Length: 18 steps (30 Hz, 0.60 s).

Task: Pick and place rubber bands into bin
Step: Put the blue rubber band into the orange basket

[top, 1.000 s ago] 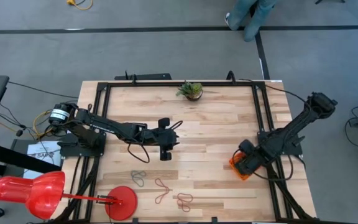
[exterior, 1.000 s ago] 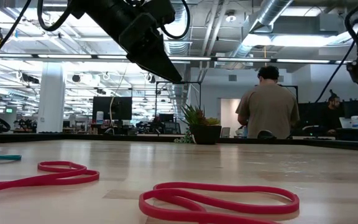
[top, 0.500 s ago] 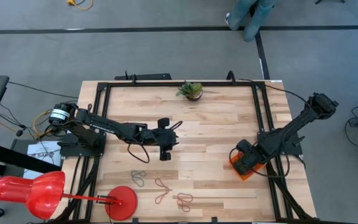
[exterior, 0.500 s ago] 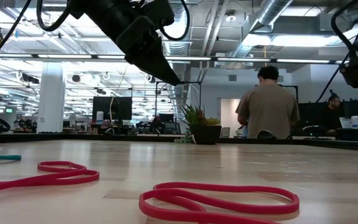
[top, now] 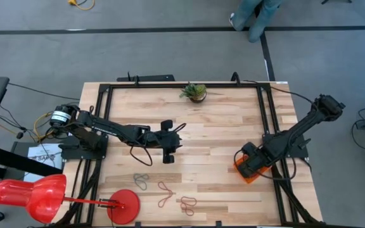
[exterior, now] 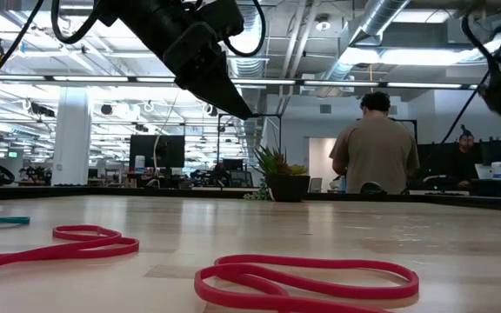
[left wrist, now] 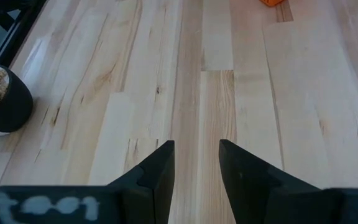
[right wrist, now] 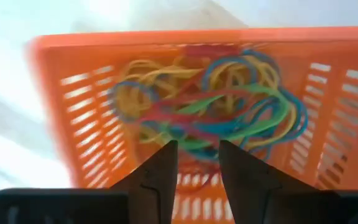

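Note:
The orange bin (right wrist: 73, 99) stands near the table's right edge (top: 243, 174) and holds a tangle of yellow, red, green and blue rubber bands (right wrist: 210, 118). My right gripper (right wrist: 196, 168) hangs open just above it (top: 251, 161), with nothing between its fingers. Three more rubber bands lie flat on the wood near the front edge: a teal one (top: 141, 182), a red one (top: 165, 193) and another red one (top: 187, 204). My left gripper (top: 168, 155) hovers open above bare wood at the table's middle (left wrist: 196, 168).
A small potted plant (top: 195, 92) stands at the far edge. A round red disc (top: 124, 206) and a red lamp (top: 27, 193) sit at the front left. A black frame (top: 170, 84) runs around the tabletop. A person (exterior: 377, 148) stands in the room beyond.
My right gripper has shifted slightly above the bin. The left arm and the bands on the table have stayed still.

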Tool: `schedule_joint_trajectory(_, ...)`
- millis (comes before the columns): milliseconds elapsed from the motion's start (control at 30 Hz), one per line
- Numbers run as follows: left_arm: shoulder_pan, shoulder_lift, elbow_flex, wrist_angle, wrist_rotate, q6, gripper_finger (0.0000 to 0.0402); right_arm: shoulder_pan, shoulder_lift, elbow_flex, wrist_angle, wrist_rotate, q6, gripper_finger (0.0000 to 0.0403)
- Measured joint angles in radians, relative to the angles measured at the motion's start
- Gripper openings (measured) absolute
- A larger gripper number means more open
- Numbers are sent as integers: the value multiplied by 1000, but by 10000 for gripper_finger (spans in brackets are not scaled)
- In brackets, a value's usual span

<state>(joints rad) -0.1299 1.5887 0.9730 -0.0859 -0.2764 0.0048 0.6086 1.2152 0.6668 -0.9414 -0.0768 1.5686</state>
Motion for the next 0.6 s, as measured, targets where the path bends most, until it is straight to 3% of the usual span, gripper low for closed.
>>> schedule_joint_trajectory(100, 0, 0, 0, 0, 0, 0, 116, 9, 0, 82, -77, 19, 2, 112)
schedule_joint_trajectory(267, 0, 0, 0, -1, 0, -25, 116, 31, -2, 197, -179, 193, -32, 111)
schedule_joint_trajectory(400, 0, 0, 0, -16, 0, -22, 116, 44, -1, 216, -130, 278, -149, 112)
schedule_joint_trajectory(500, 0, 0, 0, -30, 0, -7, 116, 60, -1, 203, -25, 330, -148, 111)
schedule_joint_trajectory(600, 0, 0, 0, -43, -1, -32, 116, 73, 0, 183, 67, 482, -191, 112)
